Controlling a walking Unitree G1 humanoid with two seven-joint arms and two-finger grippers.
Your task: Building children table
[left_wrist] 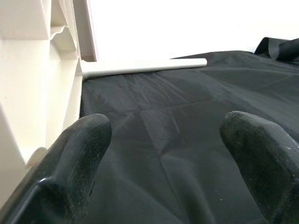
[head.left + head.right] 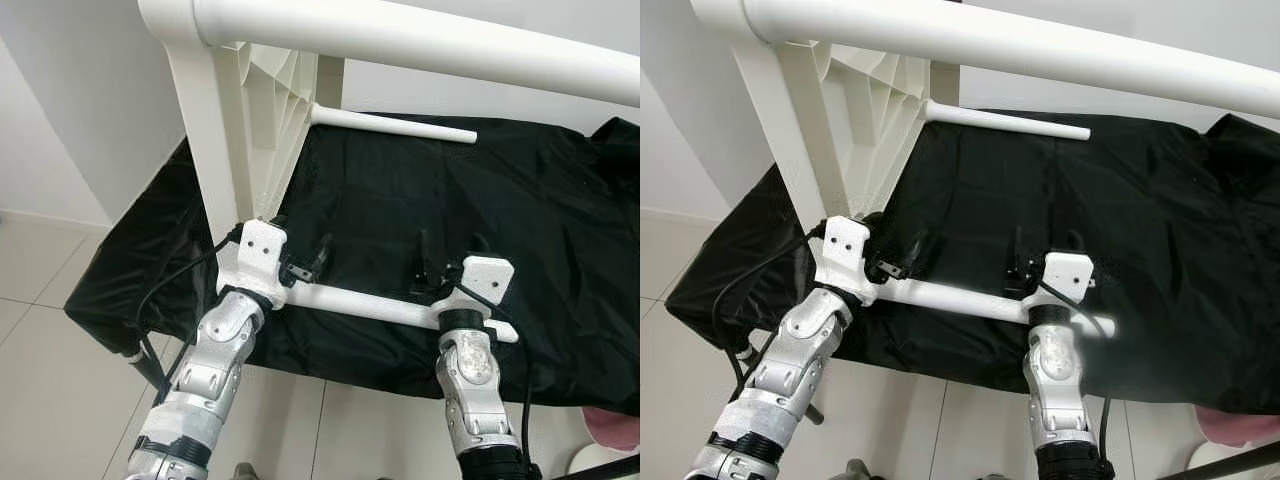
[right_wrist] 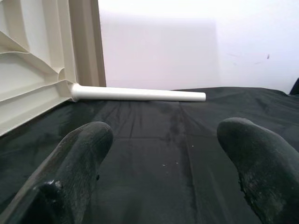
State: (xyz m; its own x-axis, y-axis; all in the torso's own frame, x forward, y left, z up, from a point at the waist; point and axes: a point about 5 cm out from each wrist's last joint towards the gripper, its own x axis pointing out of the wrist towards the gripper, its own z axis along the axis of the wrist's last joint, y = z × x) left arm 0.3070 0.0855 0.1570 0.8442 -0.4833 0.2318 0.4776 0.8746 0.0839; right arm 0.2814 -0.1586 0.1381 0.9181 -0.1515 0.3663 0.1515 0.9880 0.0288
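Observation:
The white plastic table (image 2: 222, 150) stands on its side on a black cloth (image 2: 520, 200), its ribbed underside (image 2: 275, 110) facing right. One white leg (image 2: 420, 35) juts out overhead. A second leg (image 2: 395, 124) runs along the far cloth. A third white leg (image 2: 365, 304) lies across under both wrists, its left end hidden. My left gripper (image 2: 300, 250) is open just beside the tabletop, holding nothing, and its fingertips (image 1: 70, 163) hang over bare cloth. My right gripper (image 2: 450, 255) is open a little further right, also holding nothing, with the far leg (image 3: 140, 94) ahead of it.
The cloth covers a low platform against a white wall (image 2: 80, 110). Pale floor tiles (image 2: 60, 400) lie in front and to the left. A pink object (image 2: 612, 425) sits at the lower right. A black cable (image 2: 165, 280) loops off my left arm.

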